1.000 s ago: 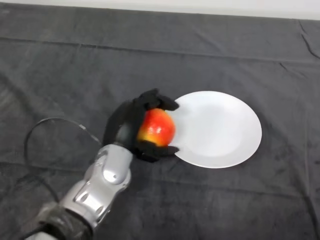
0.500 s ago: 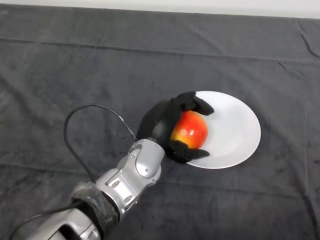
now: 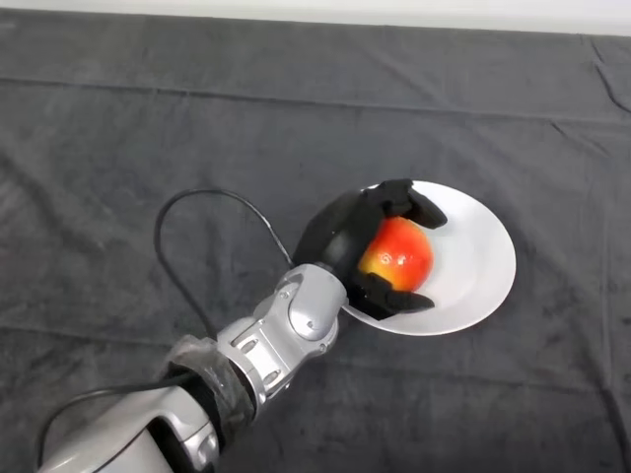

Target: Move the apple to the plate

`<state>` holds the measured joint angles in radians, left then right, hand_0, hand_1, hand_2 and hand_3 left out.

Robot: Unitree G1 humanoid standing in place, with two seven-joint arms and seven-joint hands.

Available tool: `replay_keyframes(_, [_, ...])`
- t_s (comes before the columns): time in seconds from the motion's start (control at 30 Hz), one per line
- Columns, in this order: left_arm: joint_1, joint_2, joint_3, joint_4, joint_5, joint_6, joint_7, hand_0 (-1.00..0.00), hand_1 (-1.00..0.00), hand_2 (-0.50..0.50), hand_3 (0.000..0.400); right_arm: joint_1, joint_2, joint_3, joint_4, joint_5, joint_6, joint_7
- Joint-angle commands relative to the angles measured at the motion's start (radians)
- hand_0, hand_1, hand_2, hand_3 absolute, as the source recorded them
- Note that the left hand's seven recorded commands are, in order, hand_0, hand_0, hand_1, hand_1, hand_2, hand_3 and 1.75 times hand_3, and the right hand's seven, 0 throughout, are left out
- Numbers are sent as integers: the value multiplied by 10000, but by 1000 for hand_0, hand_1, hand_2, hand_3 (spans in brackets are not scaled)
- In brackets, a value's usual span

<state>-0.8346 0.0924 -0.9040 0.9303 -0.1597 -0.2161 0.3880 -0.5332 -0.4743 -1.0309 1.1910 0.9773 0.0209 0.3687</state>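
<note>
Your left hand point(image 3: 345, 239) is gripping the apple point(image 3: 396, 254), fingers and thumb curled round it, over the near-left part of the plate point(image 3: 473, 261). You are at the placing step: lower it, then uncurl. Beyond the plate, the cloth-covered surface point(image 3: 296, 118) is offering no obstacle.

table: dark cloth point(image 3: 148, 128), creased | far edge: pale strip point(image 3: 394, 12)
</note>
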Motion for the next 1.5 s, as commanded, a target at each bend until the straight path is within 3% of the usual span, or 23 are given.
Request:
replay_keyframes(0.03, [-606, 21, -264, 474, -167, -171, 0, 0, 0, 0, 0, -237, -119, -155, -108, 210, -42, 68])
replay_keyframes(0.77, [-702, 330, -314, 811, -566, -1467, 1022, 0, 0, 0, 0, -263, -155, -176, -17, 214, -59, 123])
replay_keyframes(1.17, [163, 1314, 261, -595, -107, -1965, 1705, 0, 0, 0, 0, -268, -160, -179, -1, 211, -64, 136])
replay_keyframes(1.5, [1476, 2680, 1167, -2390, 251, -2323, 1858, 0, 0, 0, 0, -263, -151, -175, -19, 203, -64, 131])
